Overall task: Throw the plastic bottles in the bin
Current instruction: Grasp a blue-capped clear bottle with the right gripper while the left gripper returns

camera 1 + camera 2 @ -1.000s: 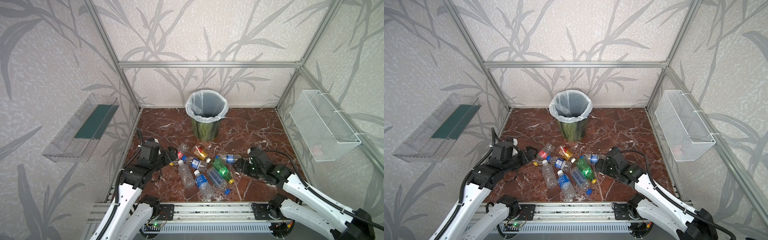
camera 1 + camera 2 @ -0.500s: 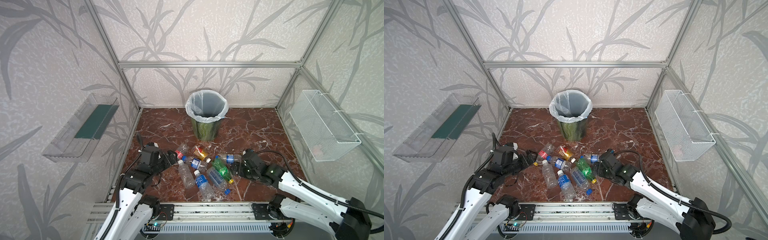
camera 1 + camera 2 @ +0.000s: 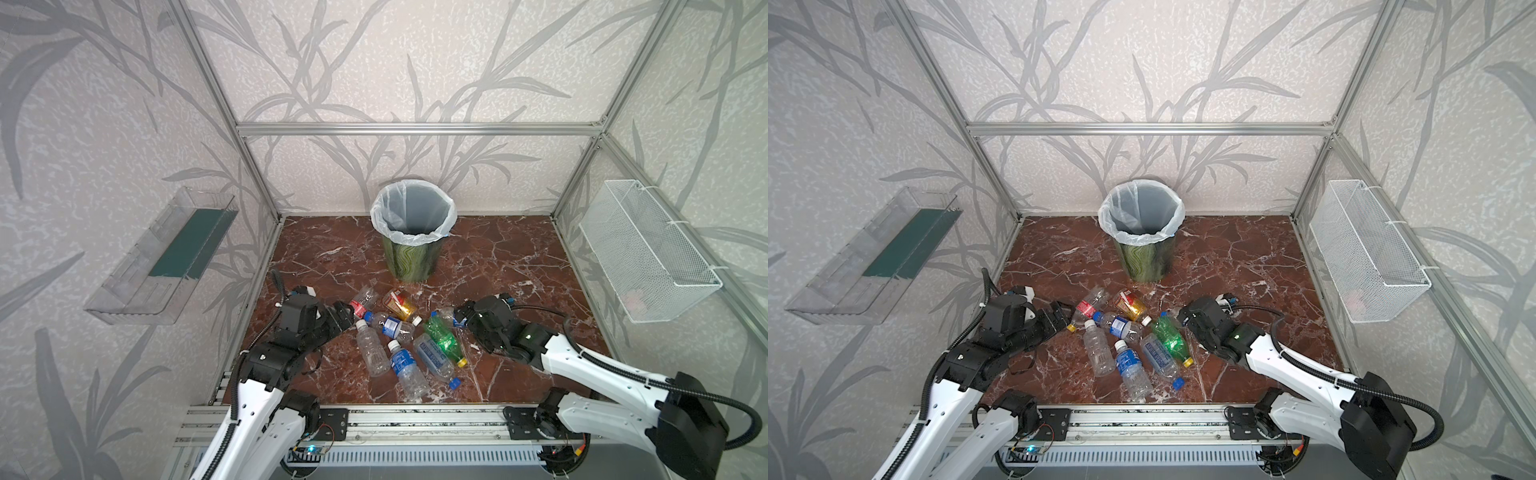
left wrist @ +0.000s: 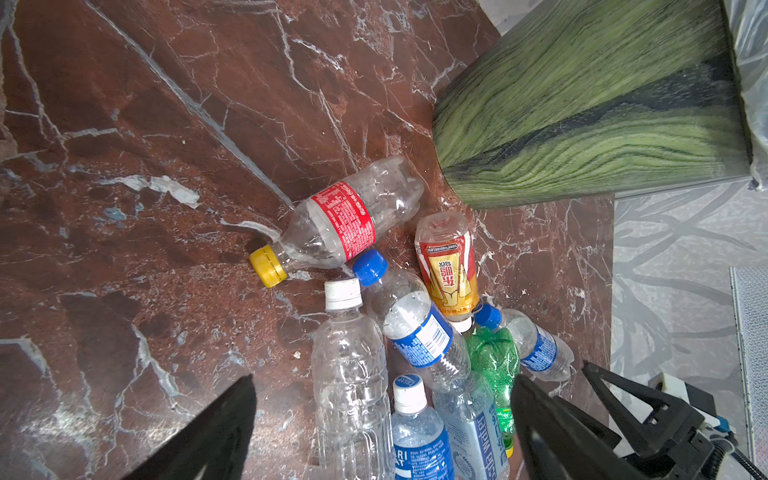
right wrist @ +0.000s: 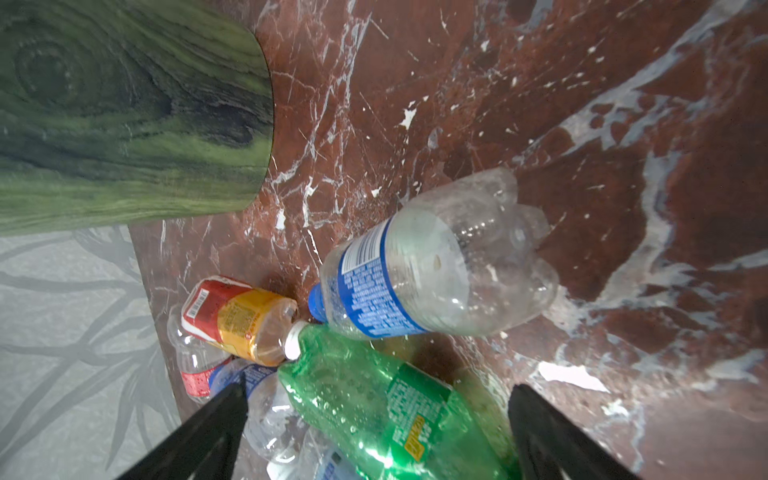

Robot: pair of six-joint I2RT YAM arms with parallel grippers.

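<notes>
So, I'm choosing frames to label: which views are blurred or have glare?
Right wrist view: the bin is smeared soft and the green bottle carries bright glare; left wrist view: crisp, print on the red-labelled bottle shows sharply; both top views: sharp, with a small highlight on that green bottle.

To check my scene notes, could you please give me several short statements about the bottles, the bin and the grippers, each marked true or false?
The bin holds several bottles. False: no bottle shows inside its liner.
The red-labelled bottle has a yellow cap. True.
The left gripper is shut on a bottle. False: its fingers are spread, holding nothing.
The green bottle lies on its side. True.
The right gripper is open. True.
</notes>
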